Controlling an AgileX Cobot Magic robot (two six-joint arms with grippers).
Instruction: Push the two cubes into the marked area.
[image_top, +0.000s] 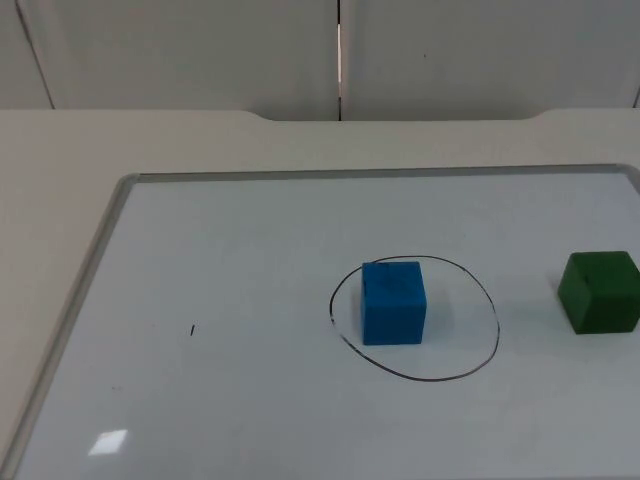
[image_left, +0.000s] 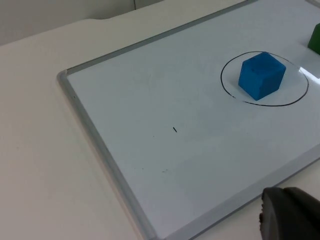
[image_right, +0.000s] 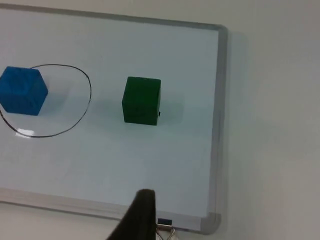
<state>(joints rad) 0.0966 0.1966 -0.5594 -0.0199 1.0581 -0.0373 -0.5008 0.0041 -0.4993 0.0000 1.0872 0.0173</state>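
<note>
A: Whiteboard (image_top: 250, 420): lying flat on the white table (image_top: 60, 200), grey frame all round. Hand-drawn black oval (image_top: 495, 330) marked on the board's right half.

B: Blue cube (image_top: 394, 302)?

A: Inside the oval, toward its left side, resting flat on the board. Same cube seen from the left wrist (image_left: 261, 75), within the line there too, and from the right wrist (image_right: 21, 91).

B: Green cube (image_top: 600, 291)?

A: Outside the oval, near the whiteboard's right edge, well apart from the blue cube. From the right wrist (image_right: 142, 99): upright, between the oval and the board's right frame, touching neither.

B: Left gripper?

A: One black fingertip (image_left: 287, 212) seen just off the board's near edge, over bare table. Fully closed. Holding nothing visible.

B: Right gripper?

A: One dark fingertip (image_right: 137, 215) at the board's near edge, close to the near right corner. A small metal clip (image_right: 165, 231) just beside it. Cannot tell its state; no contact with either cube.

B: Other marks?

A: Short black tick (image_top: 193, 330) on the board's left half.
</note>
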